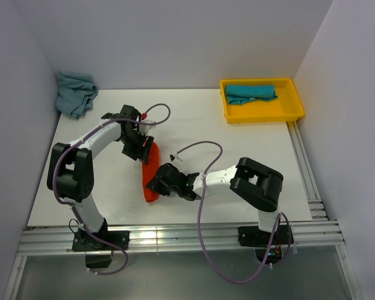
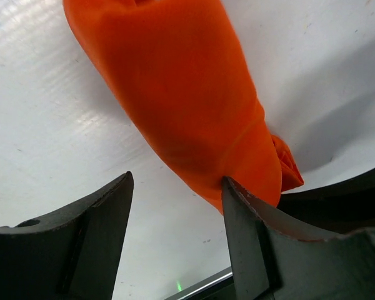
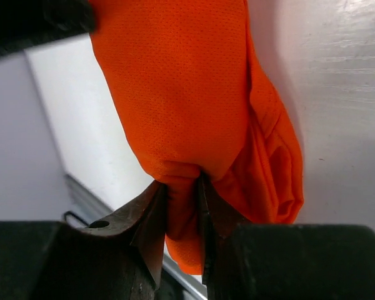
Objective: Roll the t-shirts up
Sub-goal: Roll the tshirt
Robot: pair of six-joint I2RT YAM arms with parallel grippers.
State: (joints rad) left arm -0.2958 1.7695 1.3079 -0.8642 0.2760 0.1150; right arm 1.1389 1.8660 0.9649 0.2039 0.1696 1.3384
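- The orange t-shirt [image 1: 151, 187] [image 2: 187, 106] [image 3: 181, 94] is lying as a long, narrow bundle near the middle of the white table [image 1: 237, 169], running from the left arm's claw down toward the near edge.
- The right gripper [image 1: 159, 181] [image 3: 181, 181] is clenching a fold of that cloth at the bundle's near end — its two fingers are pressing the fabric into a thin pinch between them.
- The left gripper [image 1: 140, 147] [image 2: 177, 184] is hovering over the far end with its jaws standing wide and grasping nothing; the cloth is reaching one finger's inner edge, though whether it is actually touching there is hard to tell.
- The teal t-shirt [image 1: 250, 94] is sitting folded inside the yellow tray [image 1: 262, 117] at the far right of the table.
- The grey-blue t-shirt [image 1: 75, 94] is lying crumpled in the far left corner — well apart from both arms.
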